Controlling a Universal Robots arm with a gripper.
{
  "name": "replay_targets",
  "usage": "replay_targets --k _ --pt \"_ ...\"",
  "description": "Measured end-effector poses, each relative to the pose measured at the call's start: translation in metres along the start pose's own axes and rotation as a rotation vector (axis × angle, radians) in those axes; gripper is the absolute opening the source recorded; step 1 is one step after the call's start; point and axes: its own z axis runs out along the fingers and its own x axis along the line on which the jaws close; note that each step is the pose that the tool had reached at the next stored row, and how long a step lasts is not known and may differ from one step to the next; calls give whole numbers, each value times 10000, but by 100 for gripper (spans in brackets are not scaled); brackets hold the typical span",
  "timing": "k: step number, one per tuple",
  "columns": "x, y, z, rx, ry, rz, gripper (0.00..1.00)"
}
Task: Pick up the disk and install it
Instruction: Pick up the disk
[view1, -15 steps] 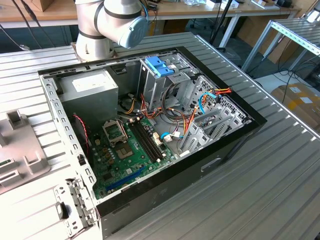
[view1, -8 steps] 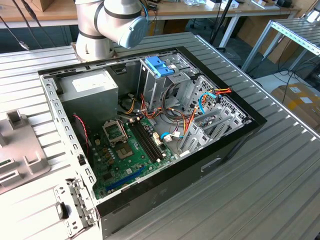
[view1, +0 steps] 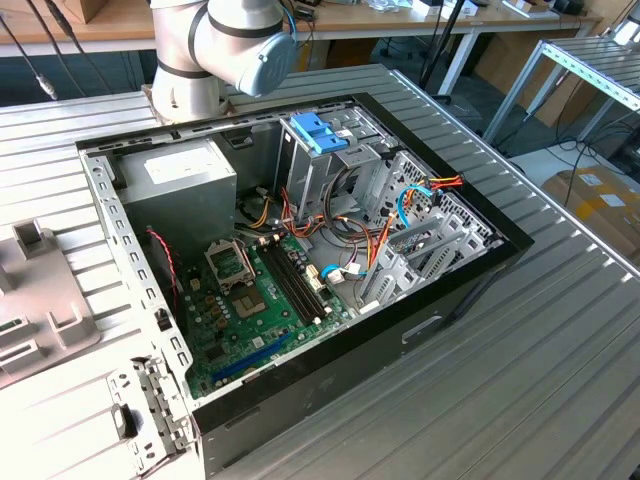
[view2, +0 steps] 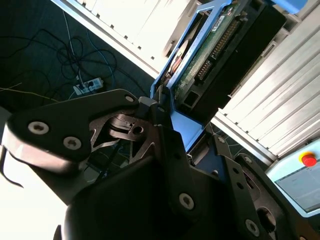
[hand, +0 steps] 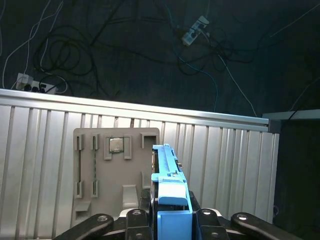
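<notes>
Second wrist view: the gripper (view2: 161, 109) is clamped on the disk (view2: 220, 47). Its matte black, bolted metal fingers (view2: 125, 125) press in on the light-blue plastic tab at the disk's near end. The disk is a flat rectangle. It has a green circuit board with a row of connector pins on one face, a dark body behind that, and blue rails along its long edges. It is off the table, carried by the gripper alone.

In the first wrist view the disk (hand: 171, 197) is seen edge-on as a narrow blue strip pinched between the gripper's (hand: 172, 212) two black sides. Behind it lies the ribbed, pale metal table (hand: 235, 165). A flat grey moulded tray (hand: 100, 200) sits close to the table's edge and holds a small square metallic chip (hand: 116, 145) in one of its slots. Past that edge, loose cables and a power strip (hand: 196, 27) lie on a dark floor.

In the exterior view the arm (view1: 225, 45), smooth grey with a blue cap, stands at the table's (view1: 540, 380) far edge. An open black computer case (view1: 400, 340) lies in the middle of the table. It holds a green motherboard (view1: 255, 300), a boxy grey power supply (view1: 185, 180) and a perforated metal drive cage (view1: 320, 175) with a blue plastic bracket (view1: 318, 133) on top. The tray (view1: 40, 300) lies at the table edge on the exterior view's left.
</notes>
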Motion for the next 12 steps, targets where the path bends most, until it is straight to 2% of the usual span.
replay_targets --k 10,12 --pt "-16 4 -111 4 -43 -2 37" --pt "-16 4 -115 5 -48 -3 37"
